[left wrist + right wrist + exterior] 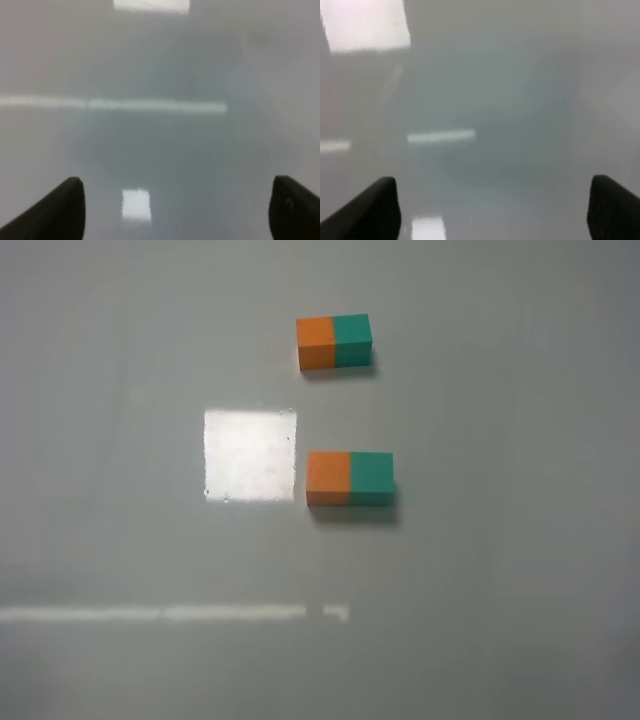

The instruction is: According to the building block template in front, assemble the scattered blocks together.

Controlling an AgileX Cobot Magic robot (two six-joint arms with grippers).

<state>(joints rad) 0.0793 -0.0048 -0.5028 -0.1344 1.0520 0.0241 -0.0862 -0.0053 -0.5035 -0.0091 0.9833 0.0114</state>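
The building block template (334,341) is a short orange-and-teal bar lying at the far middle of the table, orange half on the left. Nearer, the loose orange cube (328,477) and the loose teal-green cube (371,477) lie side by side and touching, orange on the left, in the same order as the template. Neither arm shows in the exterior high view. My left gripper (177,205) is open over bare table, with nothing between its dark fingertips (60,207). My right gripper (495,205) is also open and empty over bare table. No block shows in either wrist view.
The grey table top (500,570) is glossy. A bright square reflection (250,455) lies just left of the two cubes, and a thin light streak (150,614) runs across the near left.
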